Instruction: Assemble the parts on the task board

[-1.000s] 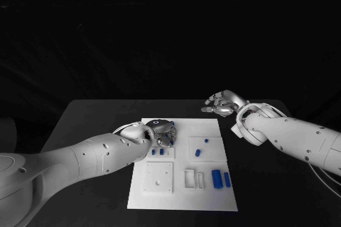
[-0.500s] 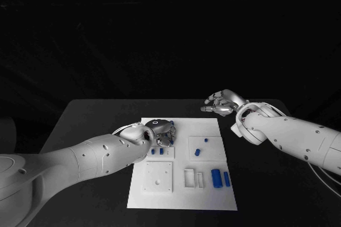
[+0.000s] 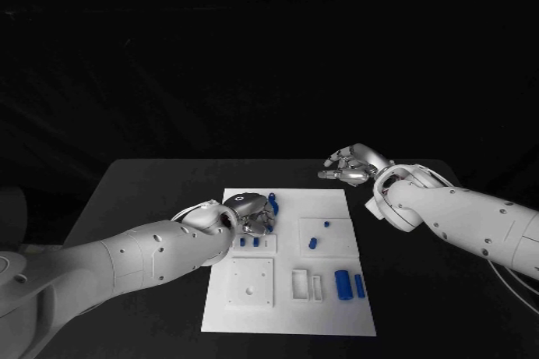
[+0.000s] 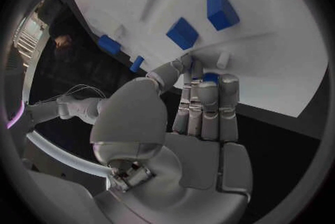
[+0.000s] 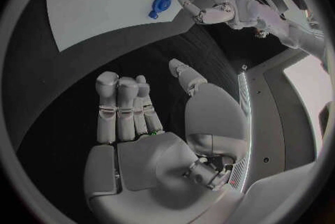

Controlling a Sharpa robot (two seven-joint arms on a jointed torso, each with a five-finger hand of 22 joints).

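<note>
The white task board (image 3: 337, 316) lies in the middle of the black table. My left hand (image 3: 251, 212) hovers over the board's far left part and pinches a small blue part (image 3: 273, 197) at its fingertips; the left wrist view shows that blue part (image 4: 210, 77) between thumb and fingers. Just this side of the hand lie two blue blocks (image 4: 222, 10) on the board (image 4: 272, 62). My right hand (image 3: 354, 163) hangs above the table past the board's far right corner, fingers loosely bent, thumb apart, nothing in it (image 5: 129, 112).
Two small blue pieces (image 3: 248, 240) lie by my left hand, two more (image 3: 315, 239) in the board's middle, and two blue cylinders (image 3: 348, 284) near the right edge. White raised fixtures (image 3: 251, 281) stand at the near left. Black table (image 3: 135, 195) surrounds the board.
My left hand has drawn slightly back toward me over the board, and the blue part at its fingertips shows more. The right hand has stayed put.
</note>
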